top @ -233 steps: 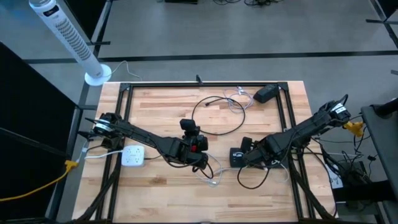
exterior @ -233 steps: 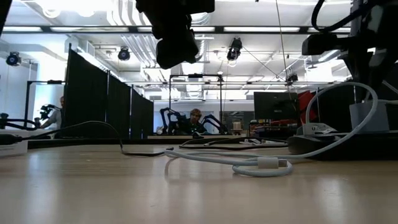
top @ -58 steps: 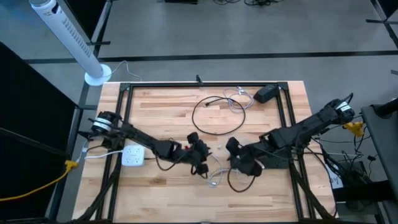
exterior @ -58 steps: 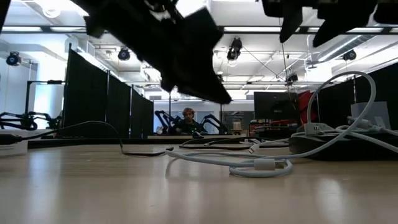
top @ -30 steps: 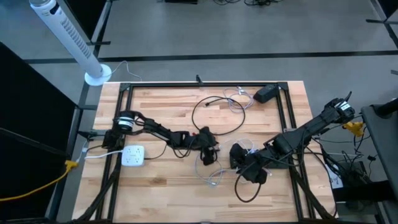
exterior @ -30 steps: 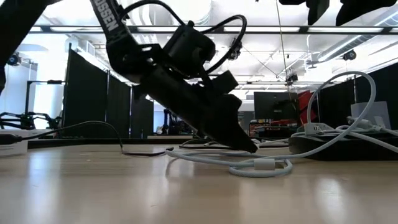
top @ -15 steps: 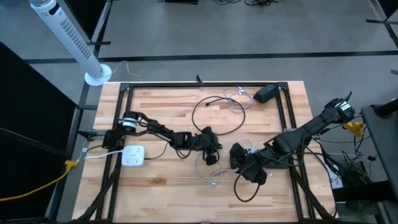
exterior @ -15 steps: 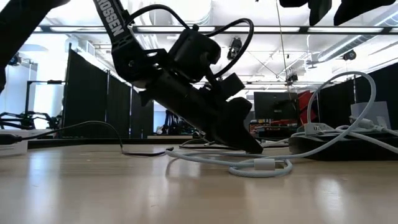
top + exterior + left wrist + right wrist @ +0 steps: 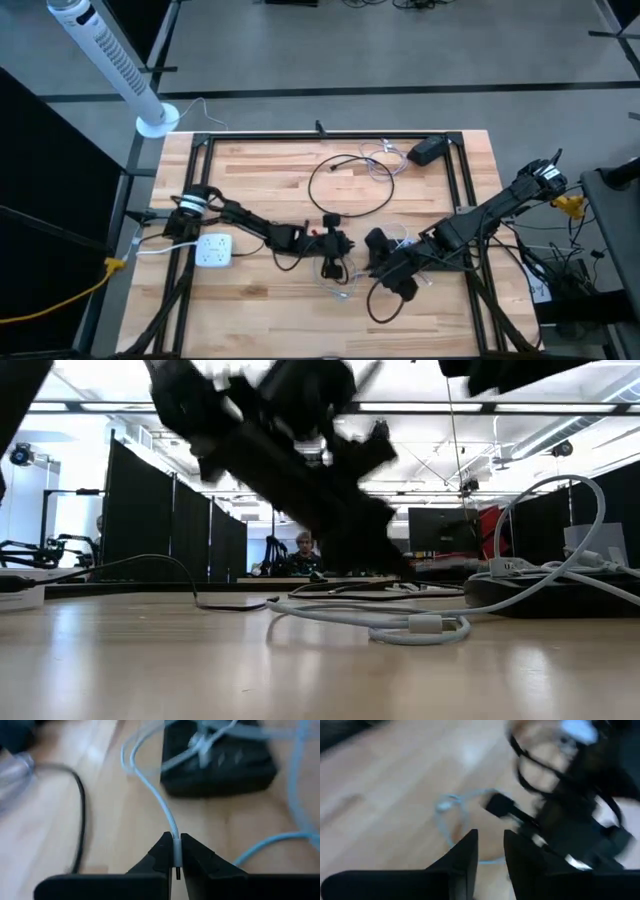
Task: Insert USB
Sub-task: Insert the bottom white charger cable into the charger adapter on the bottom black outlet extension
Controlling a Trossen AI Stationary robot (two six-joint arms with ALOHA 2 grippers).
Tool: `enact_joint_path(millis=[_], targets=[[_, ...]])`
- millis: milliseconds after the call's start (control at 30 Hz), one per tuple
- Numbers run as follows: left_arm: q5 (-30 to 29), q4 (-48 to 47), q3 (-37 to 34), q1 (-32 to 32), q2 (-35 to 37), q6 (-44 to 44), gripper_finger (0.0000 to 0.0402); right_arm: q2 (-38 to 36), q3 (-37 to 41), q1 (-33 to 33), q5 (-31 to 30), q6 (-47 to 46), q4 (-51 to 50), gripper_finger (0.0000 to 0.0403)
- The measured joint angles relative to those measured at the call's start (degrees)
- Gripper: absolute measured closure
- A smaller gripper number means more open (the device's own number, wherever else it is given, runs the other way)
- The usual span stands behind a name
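A white USB cable lies in loops on the wooden table, and its plug rests flat on the wood. My left gripper is shut on one end of this cable at mid-table, a little above the surface. A black hub with white cords plugged into it sits just beyond the left gripper. My right gripper hovers above the table near the hub, its fingers slightly apart with nothing between them. My left gripper pinches the white cable at one end between its two fingers. The fingers slant down from the table's left and lie roughly along the cable. From the fingers the cable runs on toward the hub, with its farther loops on the table.
A thin black cable loops over the far half of the table, with a black adapter at the far right. A white power strip lies at the left edge. A dark metal frame borders the table.
My left gripper has come down toward the table surface and shifted a little toward the near edge, rolling as it went. The white plug has stayed on the wood.
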State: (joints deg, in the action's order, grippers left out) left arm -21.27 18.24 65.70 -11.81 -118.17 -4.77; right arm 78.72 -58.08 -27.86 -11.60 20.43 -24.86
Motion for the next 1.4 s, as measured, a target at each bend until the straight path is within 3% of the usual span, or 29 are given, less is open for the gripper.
enact_joint_path(millis=[100, 333, 500, 733, 967, 1133, 1400], targets=[[-2.45, -0.79, 0.14, -1.77, 2.32, -2.12, 0.0388, 0.29, 0.0, 0.31, -4.29, 1.17, 0.78, 0.0296], [-6.63, -3.9, 0.14, -4.36, 7.99, -3.72, 0.0388, 0.82, 0.86, 2.99, -4.85, 1.58, 1.8, 0.0212], [-7.62, -4.62, 0.14, -5.62, 10.06, -4.06, 0.0388, 2.12, 1.11, 4.36, -5.01, -0.83, 1.85, 0.0194], [-9.34, -4.83, 0.14, -6.08, 10.21, -4.78, 0.0388, 4.53, 1.2, 4.73, -12.4, -2.05, 2.02, 0.024], [-9.4, -5.29, 0.14, -6.12, 10.21, -4.72, 0.0388, 6.69, 1.25, 5.43, -12.48, -4.86, 1.13, 0.0314], [-9.64, -6.07, 0.14, -6.18, 10.21, -4.54, 0.0388, 6.59, 1.25, 5.43, -12.67, -4.88, 1.23, 0.0392], [-9.74, -6.98, 0.27, -6.14, 10.21, -3.15, 0.0377, 5.95, 1.25, 5.43, -13.94, -6.37, 0.75, 0.0401]])
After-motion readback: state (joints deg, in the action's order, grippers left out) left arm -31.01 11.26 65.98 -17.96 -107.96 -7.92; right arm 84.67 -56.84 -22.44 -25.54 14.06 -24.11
